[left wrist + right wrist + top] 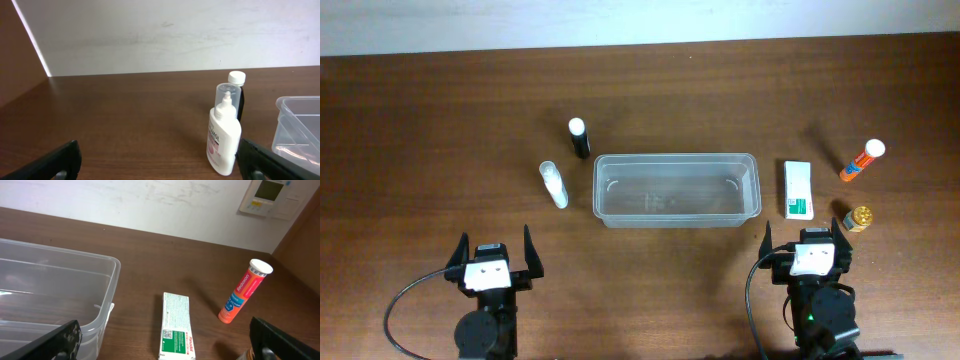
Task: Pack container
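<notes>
Both pincers are spread as wide as they go and aren't gripping anything. The left gripper (496, 240) sits near the front edge of the dark brown wooden table (420, 130). The right gripper (805, 238) is parked the same way on the other side, well apart from it.

Out ahead of the left gripper and a bit to its right there's a white plastic squeeze bottle with a clear cap and a pinkish label (223, 142). It's standing upright in the left wrist view. Just behind it is a slim black bottle with a white cap (579, 137), also upright. They're close, but from overhead you can see a gap between them.

The thing to pack is the clear colourless rectangular plastic tub with rounded corners and a rim (675, 157). It sits mid-table, between the two arms and a little further back, just right of the white bottle. You can see straight through to its bare bottom.

Just right of the tub, straight ahead of the right gripper, a small white-and-green cardboard box (798, 189) lies flat. It runs parallel to the tub's short end, near it but not touching. Further right is an orange tube with a white cap and a blue band low down (245, 292), which looks to be standing on end. Closer to the arm there's a tiny amber jar with a gold lid (860, 217), just beside the box's front corner.
</notes>
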